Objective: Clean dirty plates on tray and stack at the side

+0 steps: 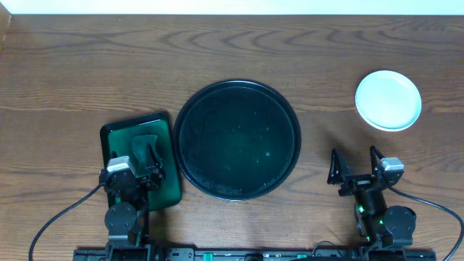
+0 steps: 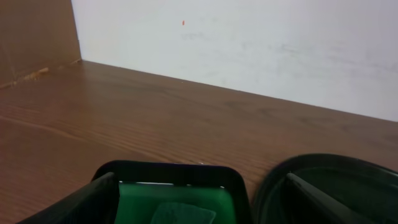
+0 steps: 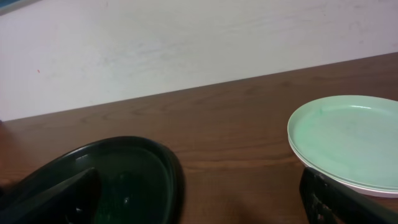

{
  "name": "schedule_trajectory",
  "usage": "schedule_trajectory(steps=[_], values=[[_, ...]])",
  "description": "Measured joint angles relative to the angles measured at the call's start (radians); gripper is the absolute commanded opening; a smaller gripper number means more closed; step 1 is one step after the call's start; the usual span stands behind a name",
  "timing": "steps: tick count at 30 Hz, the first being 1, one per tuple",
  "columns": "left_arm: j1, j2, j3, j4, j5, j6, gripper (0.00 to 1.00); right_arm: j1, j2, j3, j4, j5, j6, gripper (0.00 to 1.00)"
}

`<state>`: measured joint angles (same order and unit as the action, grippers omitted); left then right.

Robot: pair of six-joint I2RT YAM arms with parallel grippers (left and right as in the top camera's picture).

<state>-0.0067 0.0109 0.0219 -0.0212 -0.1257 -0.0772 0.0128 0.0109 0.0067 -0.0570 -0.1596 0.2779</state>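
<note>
Showing the plates (image 1: 388, 100) stacked on the table (image 1: 87, 65), well right of the black tray (image 1: 237, 139), which is seen bare. The left gripper (image 1: 145, 154) and right gripper (image 1: 354, 156) are held wide and empty. The stack could be toppled if nudged by the nearby right gripper. A green tray (image 1: 134, 122) lies beneath the left gripper; neither arm is seen blocked.

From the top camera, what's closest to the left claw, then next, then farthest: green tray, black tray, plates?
1. green tray, just below the left gripper.
2. black tray, beside it in the middle.
3. plates, far over on the right.
</note>
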Motion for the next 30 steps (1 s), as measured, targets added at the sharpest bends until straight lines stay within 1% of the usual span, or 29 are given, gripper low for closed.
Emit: schedule_trajectory(steps=[30], values=[[0.0,0.0,0.001,-0.002,0.015,0.004,0.83,0.0,0.0,0.0,0.0,0.0,0.0,0.99]])
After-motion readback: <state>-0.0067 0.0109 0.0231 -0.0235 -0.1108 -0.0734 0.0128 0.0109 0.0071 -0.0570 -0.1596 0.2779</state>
